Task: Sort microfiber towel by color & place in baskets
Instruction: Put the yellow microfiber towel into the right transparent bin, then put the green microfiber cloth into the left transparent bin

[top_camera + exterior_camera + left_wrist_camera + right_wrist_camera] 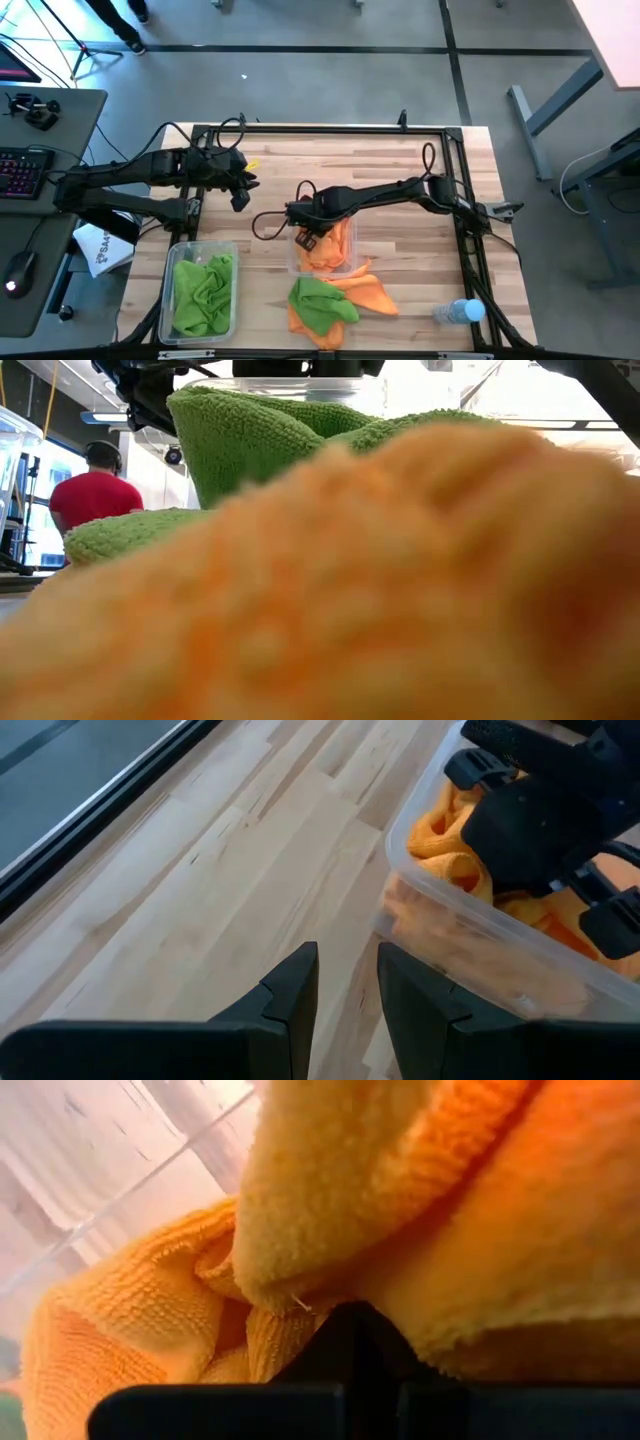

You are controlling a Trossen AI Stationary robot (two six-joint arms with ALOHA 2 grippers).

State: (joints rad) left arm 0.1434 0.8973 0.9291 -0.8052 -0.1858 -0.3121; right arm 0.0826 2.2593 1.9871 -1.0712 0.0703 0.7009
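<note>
Soft, light orange towel [400, 1200], likely limp and easy to bunch; best pinched at a raised fold. Pinched now in the fully closed right gripper [305, 238] over the orange basket [296, 262]. Left gripper [240, 198] parted, empty, above bare wooden table [400, 170]. More towels heaped at the table's front edge. Person in red beyond.

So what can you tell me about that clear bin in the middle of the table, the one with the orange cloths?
The middle bin is a clear, see-through plastic box with rounded corners, sitting upright on the wooden table. It holds crumpled orange microfiber towels, separate from the loose green and orange pile in front. The right end effector reaches down into it, shut among the orange cloth. A second bin with green towels stands apart on its left.
</note>
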